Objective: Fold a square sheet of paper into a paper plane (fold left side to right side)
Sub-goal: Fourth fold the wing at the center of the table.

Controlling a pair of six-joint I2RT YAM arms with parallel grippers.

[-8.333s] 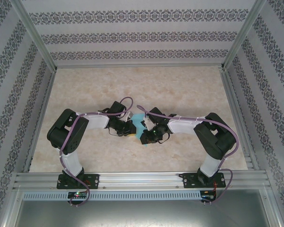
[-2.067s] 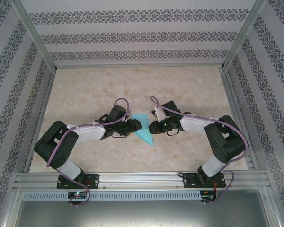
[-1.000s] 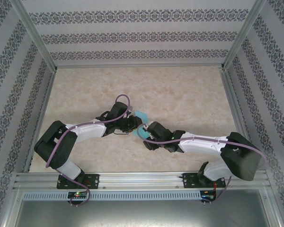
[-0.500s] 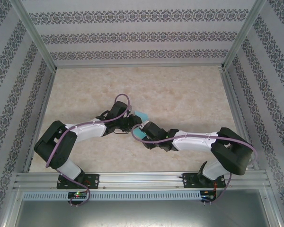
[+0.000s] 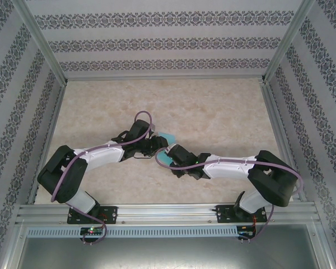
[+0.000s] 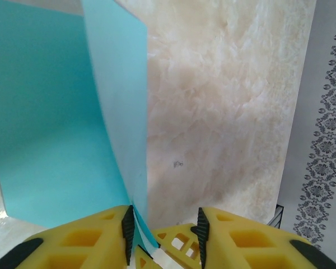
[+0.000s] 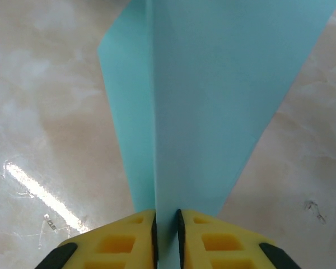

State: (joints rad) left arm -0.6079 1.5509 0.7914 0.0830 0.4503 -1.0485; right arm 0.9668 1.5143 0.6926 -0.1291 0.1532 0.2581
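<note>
Here, right claw (image 7: 166,217) is slightly open around an edge of the paper plane (image 7: 213,112); left claw (image 6: 164,221) parted alongside, table (image 6: 224,112) beyond.

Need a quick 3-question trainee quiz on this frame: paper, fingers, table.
1. True or false: the right fingers are pinched shut on the blue paper.
2. The left fingers are: A) shut tight on nothing; B) apart, with the paper's edge between them; C) holding a cable.
3. Fill in: the table has a ____ pattern.
Key: 1 false; 2 B; 3 marble.
</note>
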